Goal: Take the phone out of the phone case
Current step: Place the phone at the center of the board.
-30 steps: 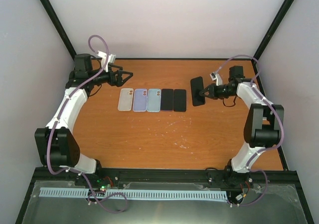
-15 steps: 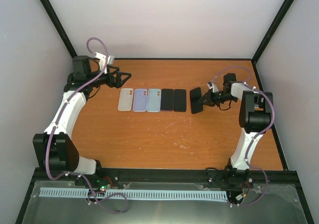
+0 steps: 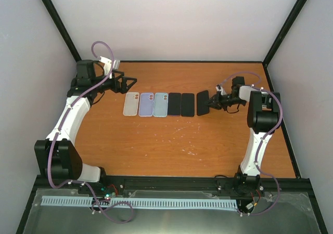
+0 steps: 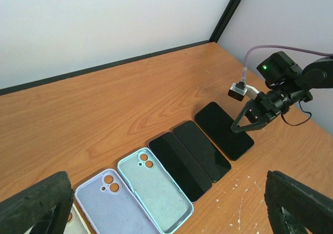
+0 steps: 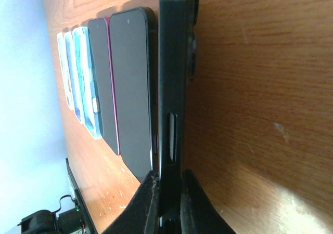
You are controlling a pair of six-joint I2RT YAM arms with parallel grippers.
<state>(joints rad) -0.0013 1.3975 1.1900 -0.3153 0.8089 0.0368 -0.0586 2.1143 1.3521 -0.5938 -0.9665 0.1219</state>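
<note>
The flat black glass-fronted phone point(image 3: 202, 103) sat low at the right end of the row, just beside a second black handset point(image 3: 188, 104), with the right gripper point(image 3: 210, 102) clamped on its right edge. The left gripper point(image 3: 130, 81) hung spread wide at far left. Risk: an uneven release could tip the phone onto its neighbour, since the two nearly touched.
</note>
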